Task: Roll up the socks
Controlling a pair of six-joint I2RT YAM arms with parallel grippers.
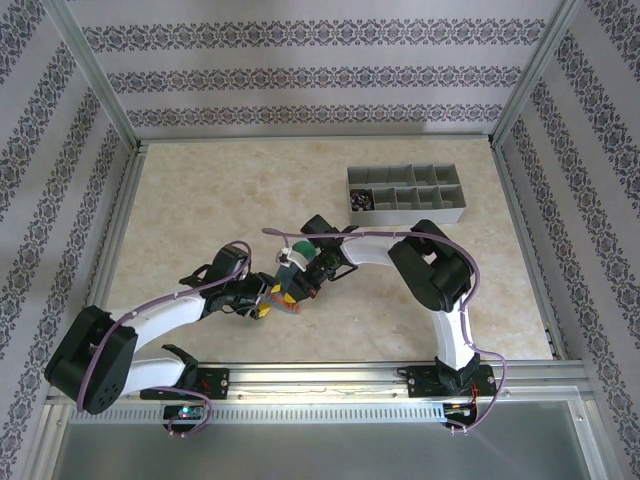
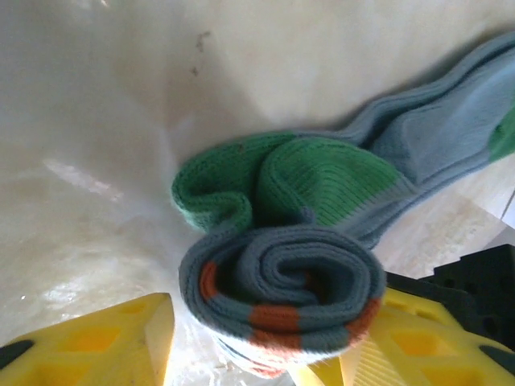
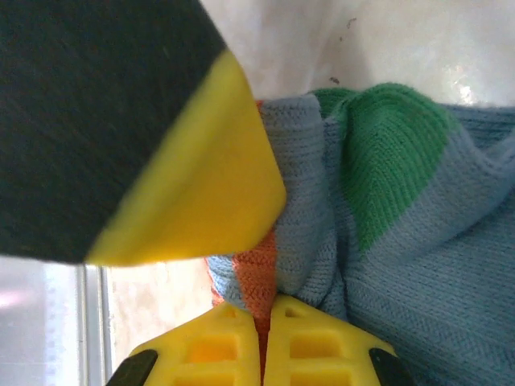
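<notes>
Looks like a robotics lab cell: aluminium frame posts, patterned wall panels left, right and far, marble-look tabletop, mounting rail at near edge.

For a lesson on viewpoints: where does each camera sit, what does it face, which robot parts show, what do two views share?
Top external: above, behind the bases, looking down on table, left arm, right arm.
Left wrist: on that arm, facing the rolled sock; left gripper flanks it.
Right wrist: on that arm, facing the sock; right gripper pinches its orange cuff.
Both wrist views share the sock's green patch.
</notes>
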